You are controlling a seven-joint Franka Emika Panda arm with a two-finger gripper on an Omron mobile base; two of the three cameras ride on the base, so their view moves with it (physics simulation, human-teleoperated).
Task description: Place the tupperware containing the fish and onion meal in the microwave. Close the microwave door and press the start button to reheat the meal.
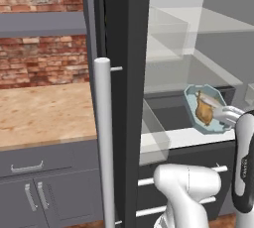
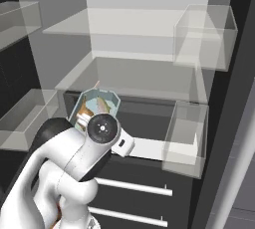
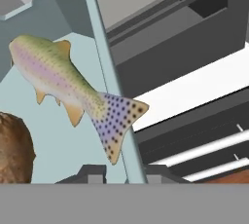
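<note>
- The gripper is pinched on the wall of the tupperware, a fingertip on either side of the pale-blue rim at the bottom of the hand view; the jaws stand narrow, with the wall between them.
- The tub is tipped steeply, nearly on edge, held out ahead of the wrist in front of the open fridge, off the shelf and level with the dark drawer behind it.
- Inside, just above the fingertips, lie a speckled fish whose tail crosses the rim and a brown chunk at the near left. Both base views show brown-orange food against the tub's floor.
- My reading of the step: carrying the tub clear of the fridge toward the microwave.
- To do it well, I would level the wrist first, since the tilt could spill the meal over the rim.
- Draw straight back, keeping clear of the clear bin to the right and the door handle to the left.
- Keep the pinch firm; a thin wall can pivot between the pads.
- Writing: small pale lettering runs along the forearm, too small to read. No brand or label shows on tub or fridge.
</note>
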